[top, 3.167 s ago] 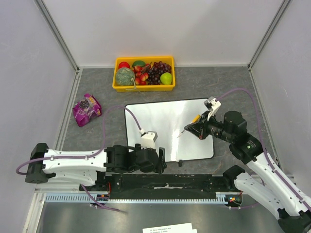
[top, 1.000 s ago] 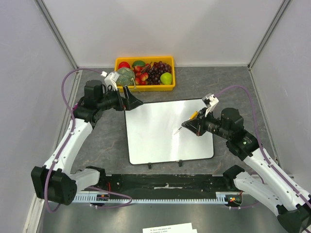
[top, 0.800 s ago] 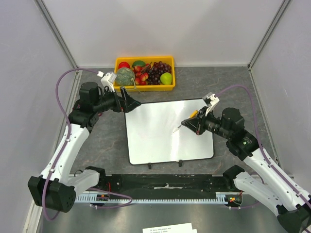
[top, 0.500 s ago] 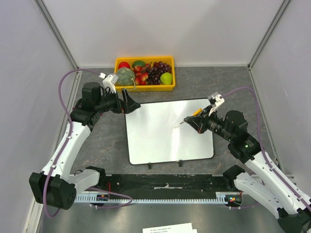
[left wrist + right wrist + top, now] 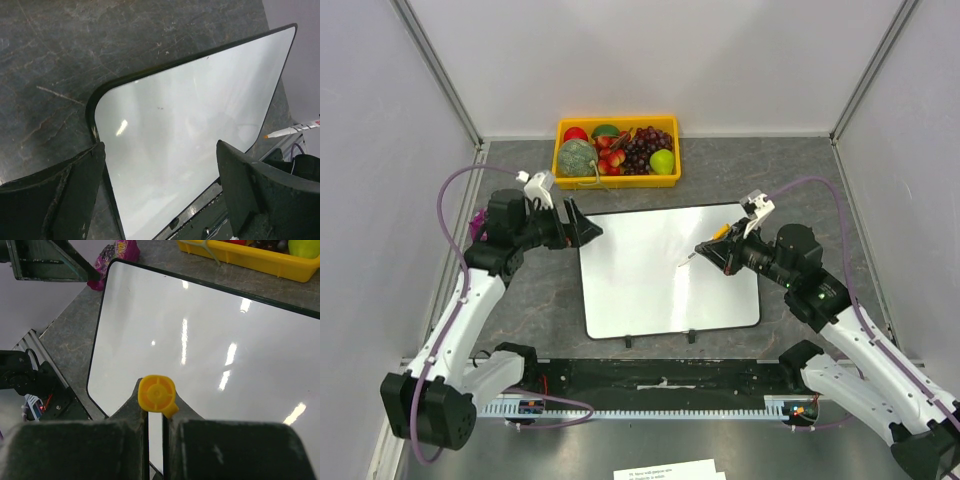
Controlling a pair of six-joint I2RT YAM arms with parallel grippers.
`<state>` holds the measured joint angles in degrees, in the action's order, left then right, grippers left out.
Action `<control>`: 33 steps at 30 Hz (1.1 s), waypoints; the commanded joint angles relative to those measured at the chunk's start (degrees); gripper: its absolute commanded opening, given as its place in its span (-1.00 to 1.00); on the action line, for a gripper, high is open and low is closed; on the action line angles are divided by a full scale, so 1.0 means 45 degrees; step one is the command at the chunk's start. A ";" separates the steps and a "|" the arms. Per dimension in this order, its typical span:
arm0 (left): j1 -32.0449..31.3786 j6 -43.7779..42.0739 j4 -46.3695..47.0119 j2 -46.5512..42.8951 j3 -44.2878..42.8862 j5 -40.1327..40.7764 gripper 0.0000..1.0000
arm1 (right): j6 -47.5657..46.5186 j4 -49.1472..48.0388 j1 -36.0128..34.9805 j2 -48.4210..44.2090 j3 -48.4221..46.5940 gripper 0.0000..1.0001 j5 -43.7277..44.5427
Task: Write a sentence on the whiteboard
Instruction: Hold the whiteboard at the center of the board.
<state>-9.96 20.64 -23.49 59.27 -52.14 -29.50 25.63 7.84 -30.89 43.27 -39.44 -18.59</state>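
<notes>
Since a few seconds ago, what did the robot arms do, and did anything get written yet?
The left gripper swung from the near edge of the whiteboard to its far left corner, jaws open, holding nothing. The right gripper barely shifted, still shut on the marker over the board. The whiteboard stayed blank; the fruit tray stayed put.

Table: dark grey, stone-patterned top, pale walls on three sides.
Items lying on it:
- whiteboard: glossy white, thin black frame, rounded corners; flat at centre.
- yellow tray: filled with fruit; at the far edge, apart from the board.
- purple snack packet: left of the board, partly hidden.
</notes>
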 commanded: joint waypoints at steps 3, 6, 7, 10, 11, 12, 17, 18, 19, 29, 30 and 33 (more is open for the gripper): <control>0.0083 0.1427 0.0941 -0.1859 0.1798 0.1747 0.93 | -0.0343 -0.0354 -0.0029 0.0171 -0.0356 -1.00 -0.0146; 0.0258 0.1759 0.1642 -0.2310 0.3008 0.1751 0.99 | -0.0344 -0.0568 -0.0126 0.0384 -0.0415 -1.00 -0.0146; 0.0375 0.1895 0.1896 -0.2291 0.3457 0.1421 0.99 | -0.0343 -0.0647 -0.0185 0.0501 -0.0434 -1.00 -0.0185; 0.0980 0.2228 0.2851 -0.2193 0.4337 0.0445 0.99 | -0.0324 -0.0881 -0.0497 0.0872 -0.0512 -1.00 -0.0127; 0.1137 0.2364 0.3339 -0.2309 0.4689 0.0093 0.99 | -0.0324 -0.0940 -0.0614 0.0932 -0.0551 -1.00 -0.0050; 0.1254 0.2520 0.3847 -0.2407 0.4982 -0.0316 0.99 | -0.0324 -0.1018 -0.0673 0.0971 -0.0571 -1.00 0.0009; 0.1412 0.3320 0.6892 -0.2585 0.6350 -0.2133 0.93 | -0.0207 -0.1428 -0.0810 0.1361 -0.0708 -1.00 -0.0184; 0.1412 0.3555 0.7421 -0.2371 0.6584 -0.2427 0.91 | -0.0149 -0.1583 -0.0810 0.1401 -0.0689 -1.00 -0.0263; 0.1431 0.3712 0.7987 -0.2176 0.6761 -0.2642 0.89 | -0.0051 -0.1624 -0.0810 0.1517 -0.0727 -1.00 -0.0283; 0.1431 0.4651 1.2133 -0.0708 0.8090 -0.4656 0.43 | 0.0106 -0.2073 -0.0869 0.2143 -0.1333 -1.00 -0.0556; 0.1412 0.4631 1.2172 -0.0825 0.8207 -0.4656 0.37 | 0.0125 -0.2093 -0.0888 0.2240 -0.1410 -1.00 -0.0595; 0.1412 0.4651 1.2464 -0.1274 0.8733 -0.4617 0.24 | 0.0087 -0.2093 -0.0966 0.2494 -0.1645 -1.00 -0.0693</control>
<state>-3.84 39.70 25.67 56.25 -15.31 -47.53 25.98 1.69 -34.68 53.34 -43.35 -20.78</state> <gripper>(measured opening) 0.657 0.080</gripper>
